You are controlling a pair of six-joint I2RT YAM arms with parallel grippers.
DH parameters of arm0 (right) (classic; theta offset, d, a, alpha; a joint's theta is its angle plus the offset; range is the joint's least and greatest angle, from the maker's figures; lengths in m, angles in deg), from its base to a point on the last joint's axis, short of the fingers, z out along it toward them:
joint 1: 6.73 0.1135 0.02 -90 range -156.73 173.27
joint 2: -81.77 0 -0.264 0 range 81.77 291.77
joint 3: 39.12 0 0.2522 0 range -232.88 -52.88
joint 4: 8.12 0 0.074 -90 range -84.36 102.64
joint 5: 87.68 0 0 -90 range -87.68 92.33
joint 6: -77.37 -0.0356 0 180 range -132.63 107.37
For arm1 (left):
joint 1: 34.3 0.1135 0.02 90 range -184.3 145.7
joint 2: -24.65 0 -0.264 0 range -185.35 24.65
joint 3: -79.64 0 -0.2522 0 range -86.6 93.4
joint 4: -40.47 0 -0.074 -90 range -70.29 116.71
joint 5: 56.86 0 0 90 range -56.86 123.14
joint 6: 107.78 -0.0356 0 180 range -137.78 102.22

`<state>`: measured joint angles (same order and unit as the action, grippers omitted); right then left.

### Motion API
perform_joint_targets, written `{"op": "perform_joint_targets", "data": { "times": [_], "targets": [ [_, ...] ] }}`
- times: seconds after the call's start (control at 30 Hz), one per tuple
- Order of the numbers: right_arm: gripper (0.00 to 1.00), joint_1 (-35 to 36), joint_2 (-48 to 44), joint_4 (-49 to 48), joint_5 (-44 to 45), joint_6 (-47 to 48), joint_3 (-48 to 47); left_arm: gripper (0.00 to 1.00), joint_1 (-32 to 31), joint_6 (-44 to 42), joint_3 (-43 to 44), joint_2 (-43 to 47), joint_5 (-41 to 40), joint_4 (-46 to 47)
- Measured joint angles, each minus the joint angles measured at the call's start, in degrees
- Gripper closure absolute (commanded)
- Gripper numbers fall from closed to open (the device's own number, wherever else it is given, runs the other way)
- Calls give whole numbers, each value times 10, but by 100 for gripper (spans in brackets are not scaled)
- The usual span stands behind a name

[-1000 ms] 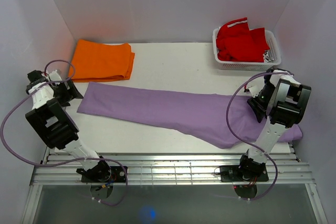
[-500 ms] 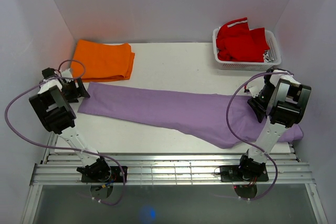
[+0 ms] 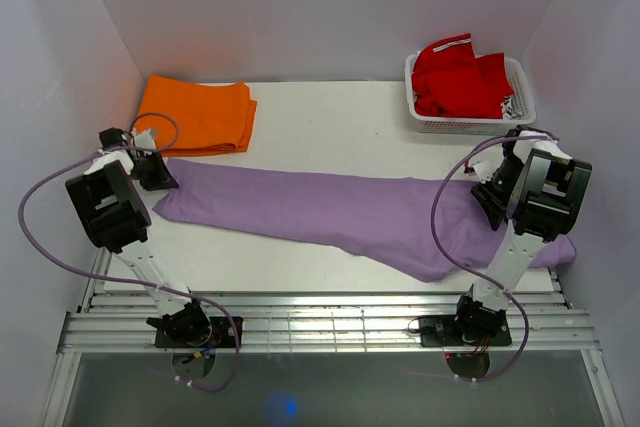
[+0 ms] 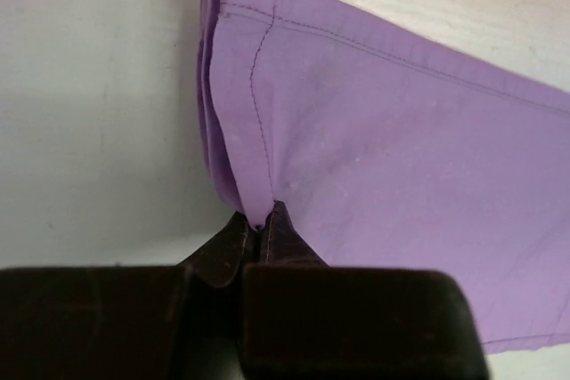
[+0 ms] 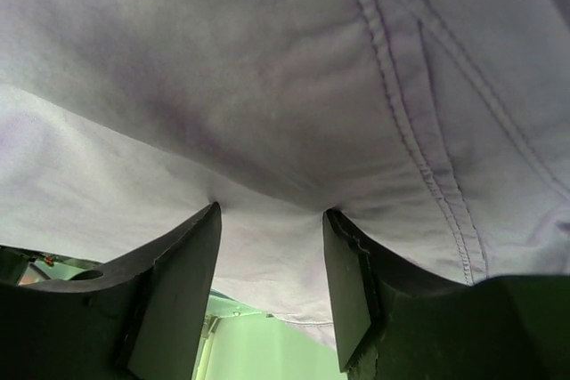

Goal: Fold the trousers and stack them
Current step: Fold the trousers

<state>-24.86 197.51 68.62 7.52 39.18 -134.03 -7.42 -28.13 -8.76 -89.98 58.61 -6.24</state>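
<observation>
**Lilac trousers stretched long across the worktop, one claw at each end.**

White worktop point(image 3: 330, 112) carries everything. The trousers point(image 3: 330, 212) lie flat across its middle, L to R. Leg ends are at the left, and the wider waist end is at the right, nearer the front edge, running under the right arm. A folded orange garment point(image 3: 195, 115) sits back left, just behind the leg ends. A white basket point(image 3: 425, 125) sits back right w/ a red garment point(image 3: 455, 77) heaped in it, white trim showing. Left claw point(image 4: 264, 222) is closed tight, pinching the middle of the leg hem, where the cloth edge is doubled over. Right claw point(image 5: 271, 211) has its fingers approx half apart, tips pushed into the waist-end cloth. The fabric sags between them, not pinched.
</observation>
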Motion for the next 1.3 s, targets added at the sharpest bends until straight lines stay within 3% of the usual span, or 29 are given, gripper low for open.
{"op": "perform_joint_targets", "data": {
  "times": [0.2,0.3,0.43,0.5,0.53,0.73,0.87,1.0,1.3],
  "targets": [
    [48,21,-10,-4,-25,7,11,100,54,4,34,0,26,-91],
    [48,71,-31,-10,-59,3,36,100,91,-5,100,0,44,-157],
    [37,160,-40,-4,-134,-16,35,100,103,-24,237,-2,100,-248],
    [32,191,-35,13,-185,-31,5,100,95,-30,294,-2,139,-282],
    [19,196,-31,23,-208,-38,-21,100,89,-31,313,-1,161,-295],
    [16,171,-18,57,-277,-69,-193,100,24,-2,306,5,269,-343],
    [16,135,-30,71,-275,-74,-196,100,-50,54,252,15,313,-322],
    [14,84,-43,81,-248,-73,-139,100,-133,146,177,43,325,-251],
    [13,-9,-47,70,-164,-68,-75,100,-245,339,83,102,296,-62]
  ]
}}
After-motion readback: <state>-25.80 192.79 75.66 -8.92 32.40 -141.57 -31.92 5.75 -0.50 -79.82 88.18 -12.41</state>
